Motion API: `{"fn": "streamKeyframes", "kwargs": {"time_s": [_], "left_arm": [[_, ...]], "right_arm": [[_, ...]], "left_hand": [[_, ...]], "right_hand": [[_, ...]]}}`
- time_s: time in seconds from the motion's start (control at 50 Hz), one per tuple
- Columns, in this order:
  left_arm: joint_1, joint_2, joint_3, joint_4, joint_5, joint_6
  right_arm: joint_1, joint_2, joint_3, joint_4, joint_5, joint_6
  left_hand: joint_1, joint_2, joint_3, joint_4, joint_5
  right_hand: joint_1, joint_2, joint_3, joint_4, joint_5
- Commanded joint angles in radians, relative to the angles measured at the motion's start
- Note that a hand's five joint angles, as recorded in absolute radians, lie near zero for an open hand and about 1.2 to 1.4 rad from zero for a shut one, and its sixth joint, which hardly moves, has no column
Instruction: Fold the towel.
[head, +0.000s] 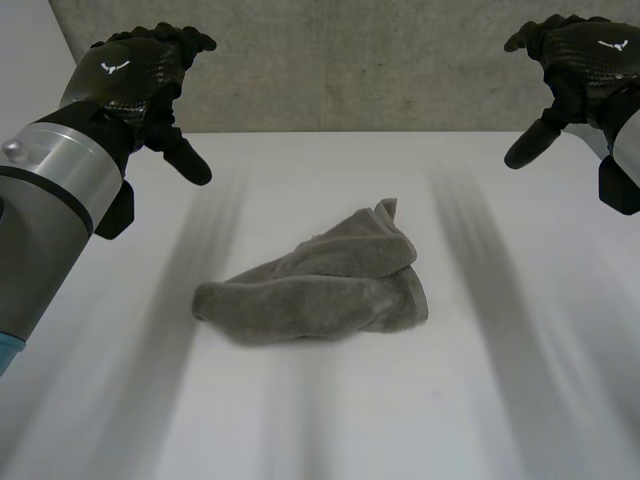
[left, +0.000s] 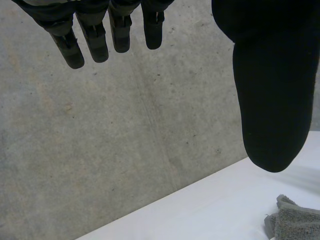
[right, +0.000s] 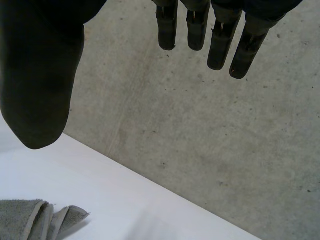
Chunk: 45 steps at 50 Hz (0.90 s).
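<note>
A white table (head: 520, 400) runs from the near edge to the far edge of the scene. On its middle lies the towel (head: 315, 285), a grey terry cloth bunched into a loose, rumpled heap with its folds overlapping. One corner sticks up on its far side, toward the robot's right. Neither hand touches it.

Farther back, above the far part of the table, the left hand (head: 130, 75) hangs in the air on the robot's left, well apart from the towel, with its thumb pointing down and inward. In the left wrist view its fingers (left: 95, 42) are straight and spread away from the thumb, holding nothing. An edge of the towel lies on the table near the thumb's tip.

The right hand (head: 585, 60) hangs at the same depth on the robot's right, also well clear of the cloth. Its fingers (right: 220, 47) are straight and apart from the thumb, with nothing between them.

Behind the table stands a grey concrete wall (head: 350, 60).
</note>
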Motion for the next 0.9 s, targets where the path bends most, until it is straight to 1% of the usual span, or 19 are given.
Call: {"fn": "streamKeyframes", "kwargs": {"time_s": [0.02, 0.14, 0.18, 0.2, 0.24, 0.3, 0.32, 0.34, 0.42, 0.48, 0.52, 0.58, 0.62, 0.64, 0.68, 0.8, 0.84, 0.86, 0.9], "left_arm": [[-0.002, 0.000, -0.006, 0.003, 0.003, 0.007], [-0.002, 0.000, -0.045, 0.004, 0.015, 0.042], [0.005, -0.003, -0.068, 0.005, 0.015, 0.062], [0.023, -0.004, -0.097, 0.005, 0.015, 0.086], [0.054, -0.007, -0.130, 0.008, 0.021, 0.117], [0.114, -0.024, -0.193, 0.017, 0.064, 0.181], [0.140, -0.052, -0.221, 0.023, 0.096, 0.210], [0.140, -0.052, -0.221, 0.023, 0.096, 0.211], [0.189, -0.154, -0.276, 0.034, 0.193, 0.267], [0.198, -0.223, -0.283, 0.042, 0.229, 0.277], [0.199, -0.224, -0.283, 0.042, 0.230, 0.277], [0.212, -0.307, -0.275, 0.053, 0.236, 0.278], [0.218, -0.354, -0.264, 0.066, 0.236, 0.278], [0.218, -0.354, -0.264, 0.066, 0.236, 0.278], [0.218, -0.376, -0.260, 0.077, 0.236, 0.278], [0.215, -0.438, -0.256, 0.125, 0.236, 0.280], [0.206, -0.461, -0.256, 0.155, 0.237, 0.280], [0.206, -0.461, -0.256, 0.155, 0.237, 0.280], [0.205, -0.469, -0.253, 0.172, 0.236, 0.283]], "right_arm": [[0.010, 0.000, 0.018, -0.011, -0.028, -0.017], [0.012, 0.012, 0.040, -0.017, -0.086, -0.083], [0.021, 0.035, 0.069, -0.007, -0.166, -0.152], [0.021, 0.035, 0.069, -0.007, -0.166, -0.152], [0.072, 0.066, 0.089, -0.010, -0.256, -0.190], [0.104, 0.091, 0.089, -0.010, -0.289, -0.190], [0.136, 0.126, 0.084, -0.010, -0.316, -0.189], [0.168, 0.159, 0.080, -0.010, -0.322, -0.187], [0.224, 0.230, 0.061, -0.011, -0.323, -0.175], [0.256, 0.317, 0.035, -0.016, -0.312, -0.135], [0.274, 0.405, 0.008, -0.022, -0.284, -0.076], [0.285, 0.448, -0.012, -0.024, -0.263, -0.045], [0.317, 0.532, -0.055, -0.049, -0.208, -0.005], [0.317, 0.532, -0.055, -0.050, -0.207, -0.005], [0.342, 0.589, -0.080, -0.095, -0.153, 0.000], [0.351, 0.640, -0.100, -0.162, -0.103, 0.000], [0.353, 0.658, -0.116, -0.195, -0.097, 0.001], [0.353, 0.658, -0.117, -0.195, -0.097, 0.001], [0.353, 0.664, -0.127, -0.205, -0.092, 0.001]], "left_hand": [[0.009, 0.013, 0.012, 0.013, -0.010], [0.015, 0.019, 0.018, 0.019, -0.004], [0.021, 0.025, 0.024, 0.025, 0.002], [0.030, 0.034, 0.033, 0.034, 0.011], [0.033, 0.037, 0.036, 0.037, 0.014], [0.062, 0.066, 0.065, 0.066, 0.043], [0.071, 0.075, 0.074, 0.075, 0.052], [0.071, 0.075, 0.074, 0.075, 0.052], [0.071, 0.075, 0.074, 0.075, 0.052], [0.068, 0.072, 0.071, 0.072, 0.049], [0.068, 0.072, 0.071, 0.072, 0.049], [0.068, 0.072, 0.071, 0.072, 0.049], [0.074, 0.078, 0.077, 0.078, 0.055], [0.074, 0.078, 0.077, 0.078, 0.055], [0.083, 0.087, 0.086, 0.087, 0.063], [0.265, 0.269, 0.268, 0.269, 0.245], [0.484, 0.488, 0.487, 0.488, 0.465], [0.485, 0.489, 0.488, 0.489, 0.466], [0.611, 0.615, 0.614, 0.615, 0.592]], "right_hand": [[-0.054, -0.071, -0.067, -0.083, -0.058], [-0.054, -0.071, -0.067, -0.083, -0.058], [-0.054, -0.071, -0.067, -0.083, -0.058], [-0.054, -0.071, -0.067, -0.083, -0.058], [-0.054, -0.071, -0.067, -0.083, -0.058], [-0.047, -0.063, -0.059, -0.075, -0.051], [-0.012, -0.029, -0.024, -0.040, -0.016], [-0.003, -0.019, -0.015, -0.031, -0.007], [0.059, 0.042, 0.046, 0.030, 0.055], [0.106, 0.089, 0.093, 0.077, 0.102], [0.126, 0.110, 0.114, 0.098, 0.122], [0.132, 0.116, 0.120, 0.104, 0.128], [0.150, 0.133, 0.137, 0.121, 0.146], [0.150, 0.133, 0.137, 0.121, 0.146], [0.199, 0.183, 0.187, 0.171, 0.196], [0.396, 0.380, 0.384, 0.368, 0.393], [0.522, 0.505, 0.509, 0.493, 0.518], [0.523, 0.506, 0.510, 0.494, 0.519], [0.608, 0.591, 0.595, 0.579, 0.604]]}}
